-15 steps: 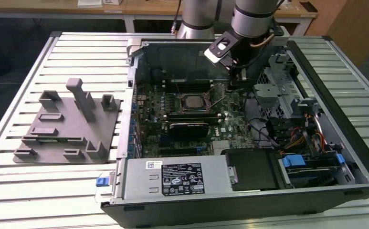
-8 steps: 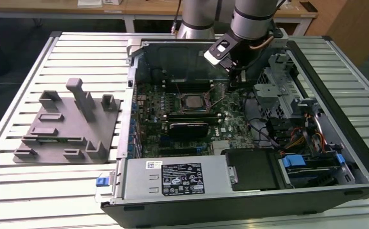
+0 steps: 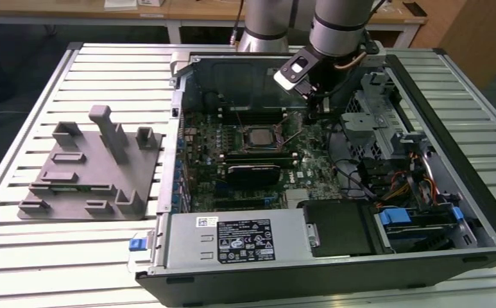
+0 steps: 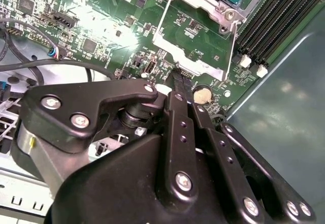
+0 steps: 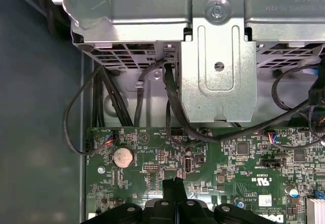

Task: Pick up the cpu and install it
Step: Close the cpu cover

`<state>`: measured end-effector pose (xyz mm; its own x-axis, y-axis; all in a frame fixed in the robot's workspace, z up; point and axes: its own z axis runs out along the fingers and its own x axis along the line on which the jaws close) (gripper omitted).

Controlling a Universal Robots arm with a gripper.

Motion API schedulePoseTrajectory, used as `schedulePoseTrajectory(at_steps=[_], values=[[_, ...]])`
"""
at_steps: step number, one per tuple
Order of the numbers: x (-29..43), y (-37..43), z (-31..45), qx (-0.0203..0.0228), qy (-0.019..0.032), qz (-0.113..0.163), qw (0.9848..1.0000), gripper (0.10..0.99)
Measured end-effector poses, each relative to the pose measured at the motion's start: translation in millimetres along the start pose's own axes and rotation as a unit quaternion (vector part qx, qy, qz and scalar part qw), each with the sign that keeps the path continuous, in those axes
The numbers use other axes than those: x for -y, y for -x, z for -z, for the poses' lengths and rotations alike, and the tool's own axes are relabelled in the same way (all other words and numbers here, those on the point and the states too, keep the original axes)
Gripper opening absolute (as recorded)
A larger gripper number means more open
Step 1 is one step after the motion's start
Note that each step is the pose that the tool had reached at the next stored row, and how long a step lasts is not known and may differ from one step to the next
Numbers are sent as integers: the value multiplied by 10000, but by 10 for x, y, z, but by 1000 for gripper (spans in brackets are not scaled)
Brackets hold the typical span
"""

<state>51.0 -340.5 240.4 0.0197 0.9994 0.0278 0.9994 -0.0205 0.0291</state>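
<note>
One gripper (image 3: 319, 118), clenched with nothing visible between its tips, hangs low over the motherboard (image 3: 312, 170) inside the computer case (image 3: 316, 285). The cpu (image 3: 260, 136) sits in its socket, near the tips, at about eight o'clock from them in the exterior view.

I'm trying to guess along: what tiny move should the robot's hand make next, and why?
Probably a small slide toward the wire lever of the socket. The cpu already seems to sit in that socket, and the hand is shut, holding nothing, low over the green board beside it.
</note>
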Motion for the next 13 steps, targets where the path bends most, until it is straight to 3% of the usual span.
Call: schedulePoseTrajectory(at_steps=[8,13], values=[[2,0,-9,0,0,0,10000,106],[57,2,-9,1,0,0,10000,106]])
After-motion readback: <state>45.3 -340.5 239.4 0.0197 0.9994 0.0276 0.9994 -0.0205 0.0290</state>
